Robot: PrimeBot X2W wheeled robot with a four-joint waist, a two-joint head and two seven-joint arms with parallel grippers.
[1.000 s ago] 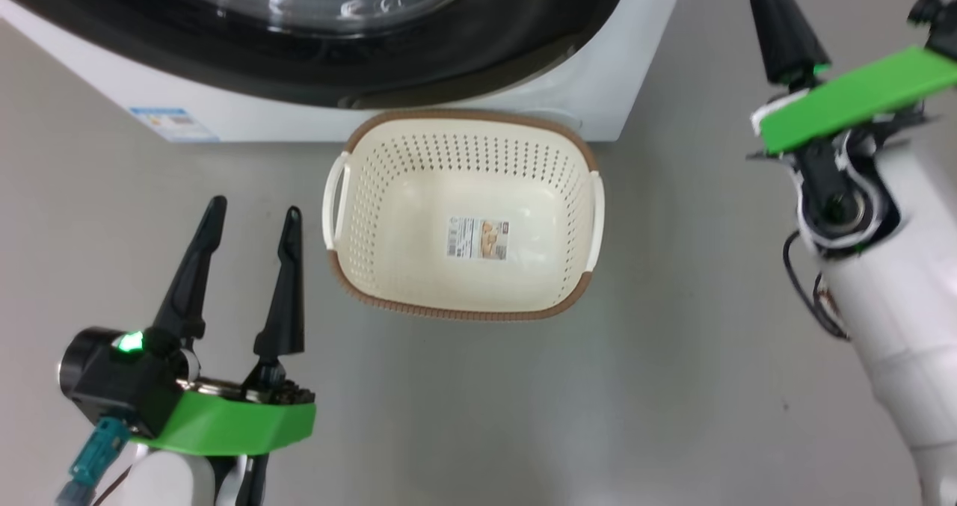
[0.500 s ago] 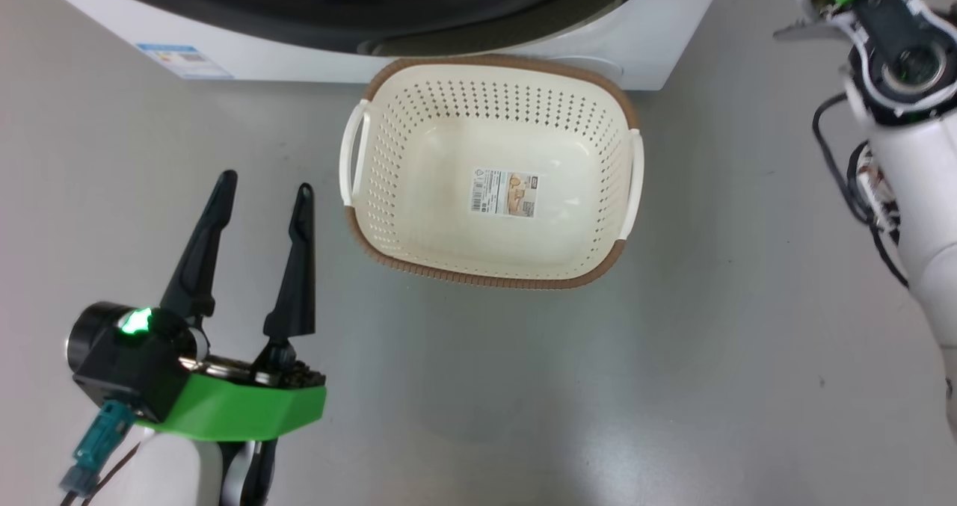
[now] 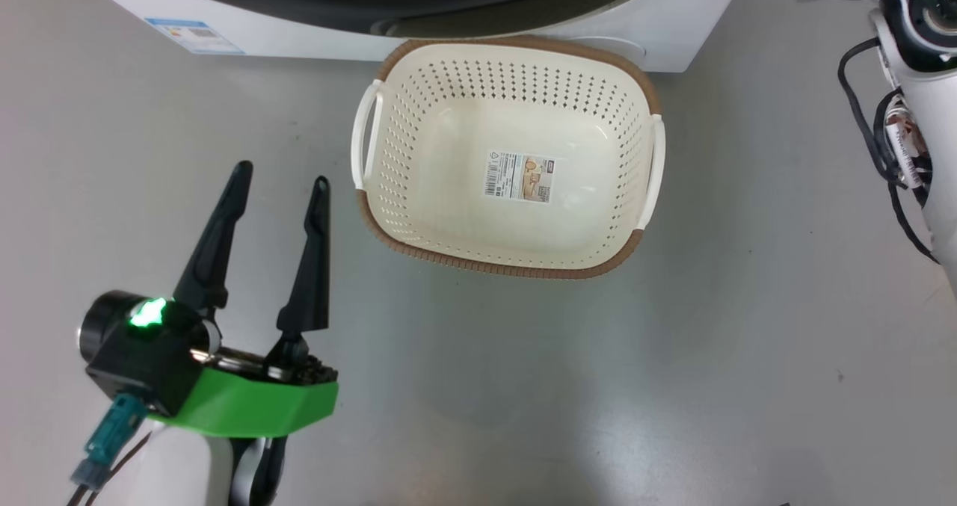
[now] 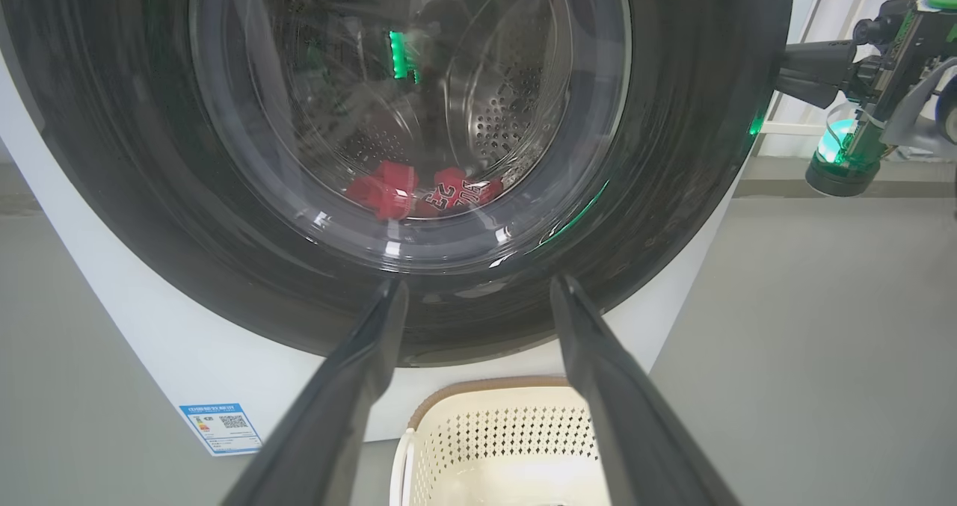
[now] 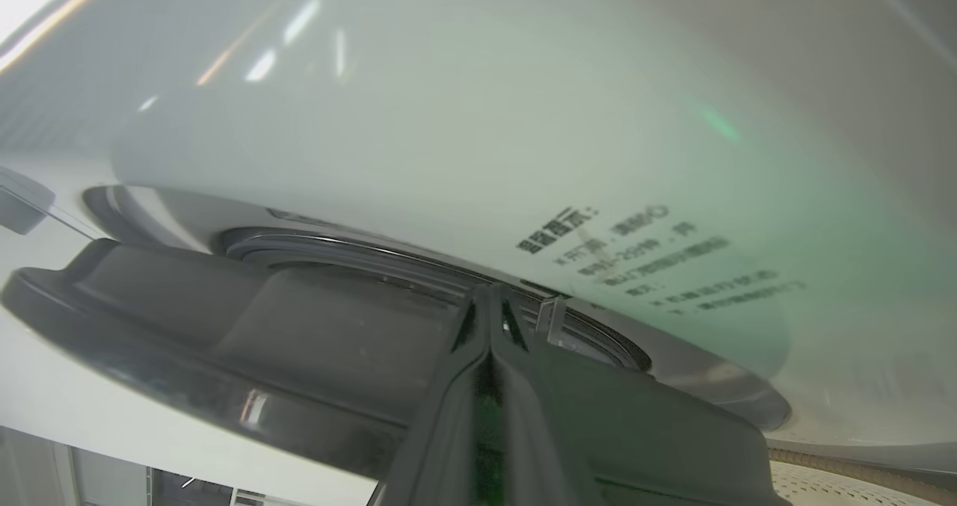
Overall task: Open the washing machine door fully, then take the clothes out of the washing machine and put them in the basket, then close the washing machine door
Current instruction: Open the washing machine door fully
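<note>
Your left gripper (image 3: 282, 173) stood wide open, holding nothing, beside the basket (image 3: 508, 268), whose bottom sticker (image 3: 521, 179) was too small to read. Your right gripper (image 5: 490, 297) was pinched together on nothing, tips at the washing machine door (image 4: 673, 192) edge, under blurred Chinese print (image 5: 635, 255) on the washing machine (image 4: 149, 341). Red clothes (image 4: 389, 192) with white lettering lay in the drum (image 4: 508, 110). A blue label (image 4: 222, 425) marked the lower corner.

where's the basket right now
In the head view the basket sits on the floor at upper centre, just in front of the washing machine, right of the left gripper.
</note>
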